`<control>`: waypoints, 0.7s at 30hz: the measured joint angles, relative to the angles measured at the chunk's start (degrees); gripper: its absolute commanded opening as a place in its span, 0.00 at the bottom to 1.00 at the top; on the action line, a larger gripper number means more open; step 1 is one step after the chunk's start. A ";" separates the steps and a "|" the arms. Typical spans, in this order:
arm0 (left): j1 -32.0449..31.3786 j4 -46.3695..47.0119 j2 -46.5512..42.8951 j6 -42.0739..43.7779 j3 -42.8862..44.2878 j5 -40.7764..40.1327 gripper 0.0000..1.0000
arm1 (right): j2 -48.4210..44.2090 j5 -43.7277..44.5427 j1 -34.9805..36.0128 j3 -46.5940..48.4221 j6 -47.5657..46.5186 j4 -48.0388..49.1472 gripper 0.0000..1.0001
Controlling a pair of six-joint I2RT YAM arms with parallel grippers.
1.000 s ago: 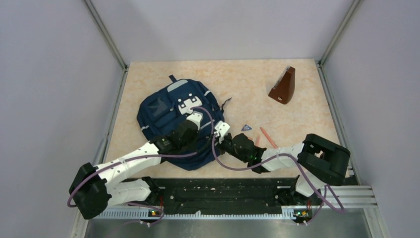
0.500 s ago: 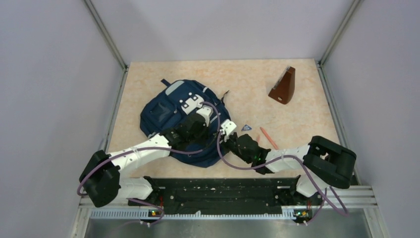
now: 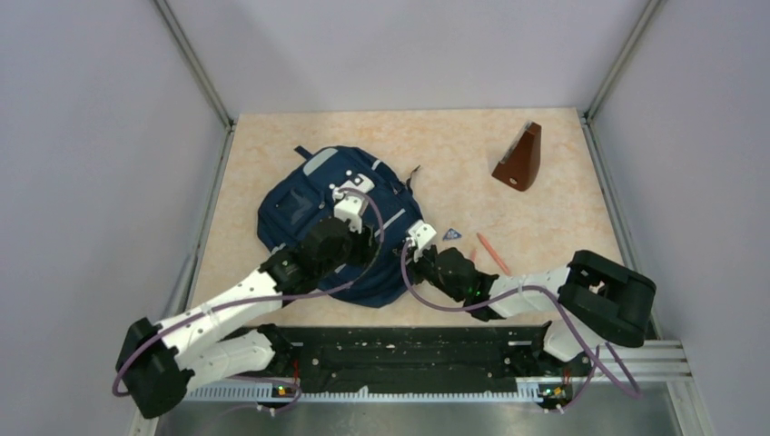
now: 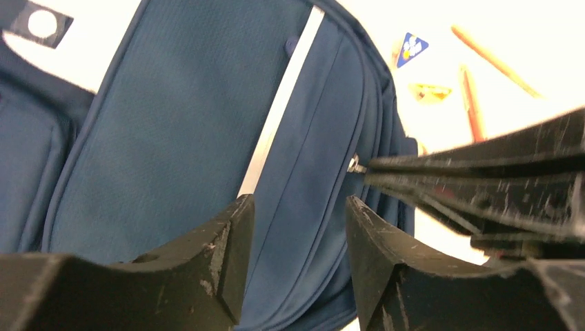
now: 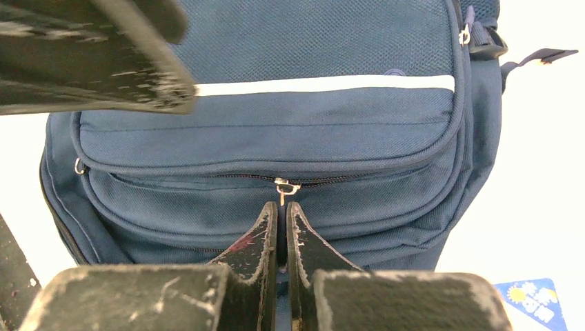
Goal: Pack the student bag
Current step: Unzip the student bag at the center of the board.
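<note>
The student bag (image 3: 313, 204) is a navy backpack with pale grey stripes, lying flat on the table at centre left. My left gripper (image 3: 369, 238) hovers just over its right half. In the left wrist view that gripper (image 4: 298, 221) is open, with only bag fabric (image 4: 172, 124) behind the gap. My right gripper (image 3: 408, 261) reaches the bag's right edge. Seen from the right wrist, it (image 5: 282, 210) is shut on the pull hanging from the metal zipper slider (image 5: 283, 187) of a front pocket on the bag (image 5: 290, 131).
A brown wedge-shaped object (image 3: 519, 159) stands at the back right. A small blue triangle (image 3: 451, 234) and an orange pencil (image 3: 493, 252) lie right of the bag. Metal frame rails run along both table sides.
My left gripper has opened and risen slightly over the bag. The bag shifted a little to the right a second ago. My right gripper stays shut at the zipper.
</note>
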 measured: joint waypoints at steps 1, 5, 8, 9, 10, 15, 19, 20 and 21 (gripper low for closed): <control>0.04 -0.07 -2.21 -0.17 -1.73 -0.07 0.57 | -0.02 -0.31 -0.24 0.09 0.02 -0.26 0.00; -0.09 -0.90 -9.16 -1.64 -7.72 -0.07 0.58 | -0.02 -1.84 -1.40 0.59 0.02 -1.92 0.00; -0.87 -1.40 -11.67 -2.93 -10.99 -0.09 0.60 | -0.02 -3.02 -2.19 1.51 0.04 -3.26 0.00; -1.33 -1.44 -12.11 -3.13 -11.89 -0.07 0.60 | -0.02 -3.32 -2.36 1.70 0.07 -3.50 0.00; -1.90 -1.57 -12.37 -3.30 -12.66 -0.04 0.61 | -0.02 -3.61 -2.51 1.95 0.07 -3.89 0.00; -3.82 -1.84 -12.13 -3.02 -13.35 -0.74 0.61 | 0.00 -4.96 -2.89 2.73 0.46 -4.90 0.00; -4.48 -1.64 -9.62 -2.23 -13.35 -2.27 0.61 | 0.00 -5.64 -3.13 2.75 0.52 -5.27 0.00; -4.74 -1.53 -8.48 -1.75 -13.33 -2.84 0.59 | 0.00 -5.70 -3.13 2.78 0.50 -5.42 0.00; -5.14 -1.38 -7.48 -1.40 -13.33 -3.37 0.49 | 0.00 -5.75 -3.13 2.78 0.52 -5.62 0.00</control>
